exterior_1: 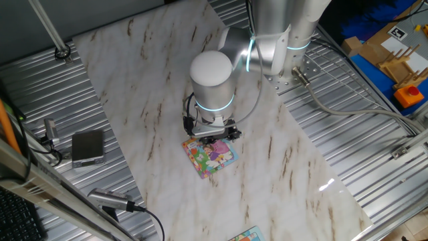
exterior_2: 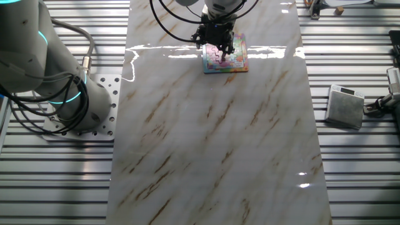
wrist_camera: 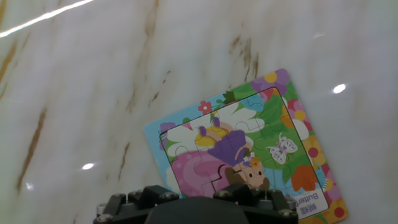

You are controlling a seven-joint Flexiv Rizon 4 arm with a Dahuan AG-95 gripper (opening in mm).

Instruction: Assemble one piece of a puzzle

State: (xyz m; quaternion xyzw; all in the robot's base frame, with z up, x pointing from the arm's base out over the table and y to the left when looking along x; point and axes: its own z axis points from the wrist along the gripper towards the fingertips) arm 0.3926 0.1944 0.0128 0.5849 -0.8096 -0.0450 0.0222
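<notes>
Marble-patterned bench (exterior_1: 167, 87) carried the puzzle (exterior_1: 212, 157), a small square cartoon board lying flat just below the centre of one fixed view and near the top centre of the other fixed view (exterior_2: 225, 55). In the hand view the puzzle (wrist_camera: 249, 155) sat tilted in the lower right of the frame, with a pale blue, green and yellow flowered border, a pink and white middle, a figure in a purple dress, a white butterfly on green, and printed lettering at its lower right corner. Cut lines of interlocking pieces crossed its face. The piece could not be picked out as a separate thing in any view. The gripper (exterior_1: 215, 136) hung right over the upper edge of the puzzle; its fingertips were hidden by the wrist and camera housing, so I could not tell whether it was clenched or released.
</notes>
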